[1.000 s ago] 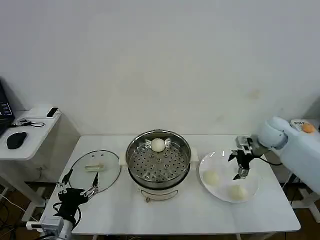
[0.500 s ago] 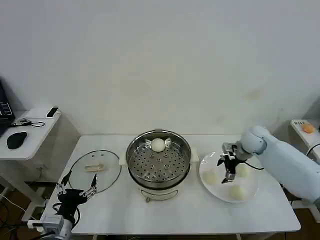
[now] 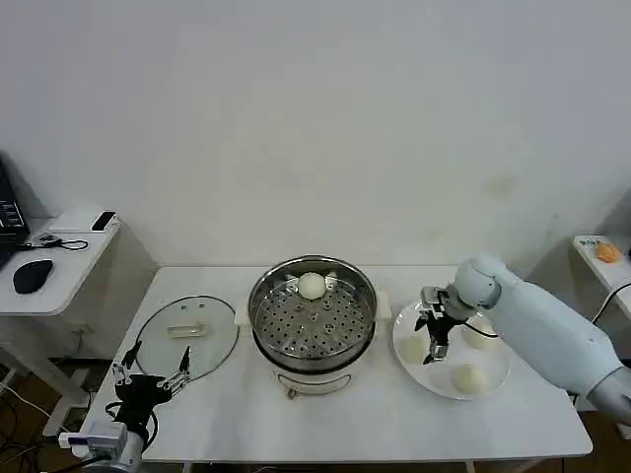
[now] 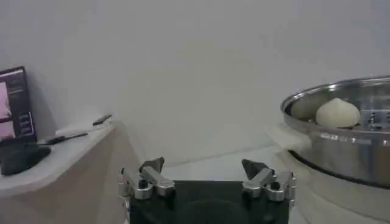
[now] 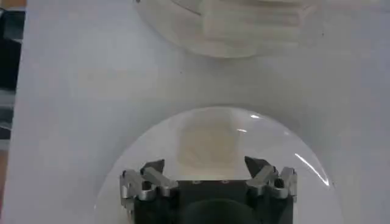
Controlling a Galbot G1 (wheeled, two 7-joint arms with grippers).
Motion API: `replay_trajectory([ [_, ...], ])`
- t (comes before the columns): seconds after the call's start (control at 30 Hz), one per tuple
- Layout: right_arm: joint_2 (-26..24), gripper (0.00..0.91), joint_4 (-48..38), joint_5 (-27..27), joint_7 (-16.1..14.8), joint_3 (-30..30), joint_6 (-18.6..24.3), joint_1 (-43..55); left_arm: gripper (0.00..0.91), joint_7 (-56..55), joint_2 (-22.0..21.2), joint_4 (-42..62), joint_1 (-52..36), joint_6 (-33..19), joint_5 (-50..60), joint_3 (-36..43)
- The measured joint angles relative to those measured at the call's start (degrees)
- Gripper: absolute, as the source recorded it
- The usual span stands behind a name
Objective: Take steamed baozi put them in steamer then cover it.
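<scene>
The steamer [image 3: 312, 317] stands mid-table with one steamed baozi [image 3: 312, 286] on its perforated tray. To its right, a white plate [image 3: 436, 377] holds three more baozi: one on the left [image 3: 411, 347], one at the back [image 3: 481, 334] and one at the front [image 3: 469, 377]. My right gripper [image 3: 432, 349] hangs open just over the left one. In the right wrist view that baozi [image 5: 207, 141] lies between the spread fingers of the right gripper [image 5: 205, 164]. My left gripper [image 3: 150, 380] is parked open at the table's front left corner. The left wrist view shows the left gripper [image 4: 204, 172], the steamer [image 4: 341, 143] and its baozi [image 4: 338, 114].
A round glass lid [image 3: 187, 333] with a whitish handle lies flat on the table left of the steamer. A side desk [image 3: 54, 261] with a mouse stands beyond the table's left edge. An orange object [image 3: 608, 252] sits on a shelf at far right.
My right arm has swung left across the plate, from above its right side to above the left baozi, and lowered a little. The left arm has hardly moved.
</scene>
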Motion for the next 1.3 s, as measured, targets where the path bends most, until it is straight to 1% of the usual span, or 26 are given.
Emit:
replay_trajectory([
  [0.43, 1.8, 0.907, -2.2, -1.0, 0.4, 0.5, 0.1, -0.4, 0.907, 0.0, 0.1, 0.6, 0.0, 0.0, 0.0, 0.0],
  [0.47, 1.8, 0.877, -2.3, -1.0, 0.4, 0.6, 0.1, -0.4, 0.907, -0.1, 0.0, 0.6, 0.0, 0.0, 0.0, 0.0],
  [0.5, 1.8, 0.806, -2.3, -1.0, 0.4, 0.6, 0.1, -0.4, 0.907, -0.1, 0.1, 0.6, 0.0, 0.0, 0.0, -0.1],
  [0.77, 1.6, 0.675, -2.5, -0.8, 0.4, 0.7, 0.1, -0.6, 0.907, -0.2, -0.1, 0.7, 0.1, 0.0, 0.0, -0.1],
  [0.9, 1.6, 0.665, -2.8, -0.6, 0.6, 0.9, 0.1, -0.8, 0.907, -0.2, -0.1, 0.8, 0.0, 0.0, 0.0, 0.0],
  [1.03, 1.3, 0.675, -2.6, -0.3, 0.7, 1.0, 0.0, -0.6, 0.907, -0.2, -0.1, 1.2, -0.1, -0.1, 0.0, 0.1],
  [1.3, -0.9, 0.675, 0.1, 1.9, 0.2, -0.4, -0.6, 2.3, 0.907, -0.1, -0.1, 1.0, -0.5, -0.1, 0.1, 0.3],
])
